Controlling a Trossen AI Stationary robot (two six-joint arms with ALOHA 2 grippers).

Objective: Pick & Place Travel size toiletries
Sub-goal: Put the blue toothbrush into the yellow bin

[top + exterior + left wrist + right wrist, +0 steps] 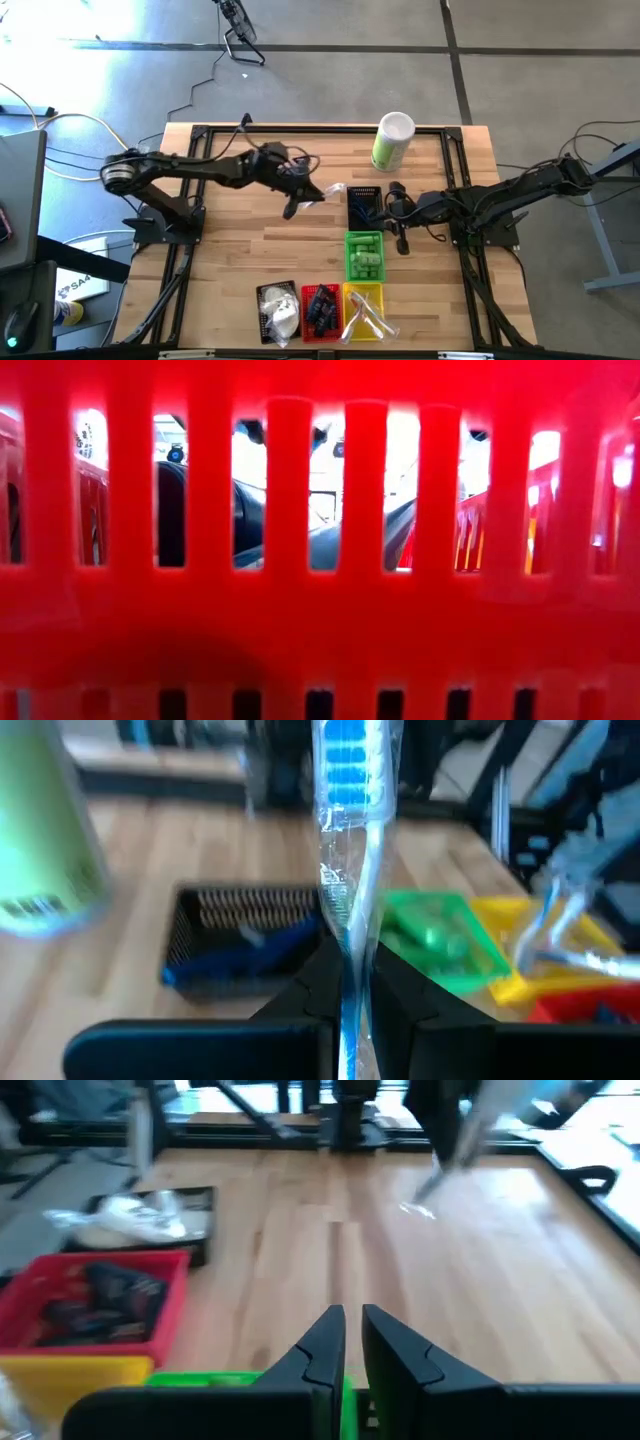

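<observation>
From the high view the sorting is looking mostly done; the green basket is serving as landmark, with small green bottles sitting inside it, a black basket just beyond it holding something dark blue, a yellow basket on its near side holding clear-wrapped sticks, a red basket beside that holding dark blue tubes, and another black basket farthest along that row holding white pouches; the left gripper is hovering well away from the green basket on the left arm's side, carrying a wrapped stick, while the right gripper is waiting just beside the green basket on the right arm's side; a tall green-and-white canister is standing beyond the black basket; no loose toiletries are showing on the table, so this stick is probably the last piece. In the low view red basket slats are filling the frame, hiding nearly everything. In the left wrist view the fingers are pinching the blue-and-clear stick, and I judge it is heading for the yellow basket. In the right wrist view the fingers are resting together on nothing, over the green basket's rim.
</observation>
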